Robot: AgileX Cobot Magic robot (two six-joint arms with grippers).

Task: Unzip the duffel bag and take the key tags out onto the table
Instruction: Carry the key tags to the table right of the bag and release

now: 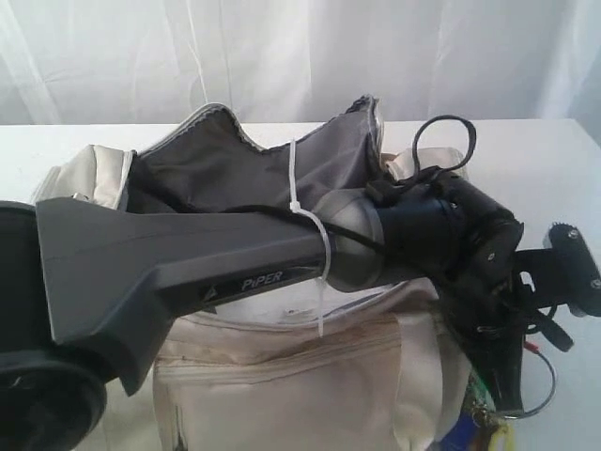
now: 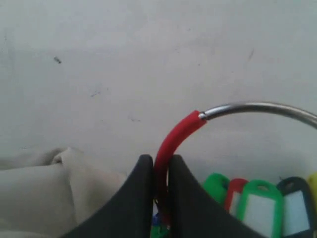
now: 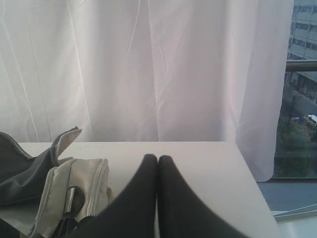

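- One ring (image 2: 179, 131) of tags (image 2: 258, 206) hangs pinched in our left gripper (image 2: 161, 162) above the counter (image 2: 124, 59).
- Our right gripper (image 3: 158, 161) is closed, empty, near the open bag (image 3: 74, 186).

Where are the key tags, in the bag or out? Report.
Out. The left gripper pinches their ring, and the key tags are beside the bag, with table behind.

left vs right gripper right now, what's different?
Grip: the left gripper is clamped on the red-sleeved ring of the key tags; the right gripper is shut on nothing, fingers touching.
Pose: the left gripper points down at the table; the right gripper points level toward the curtain.
Shared: black tapered fingers, and the bag shows in both wrist views.
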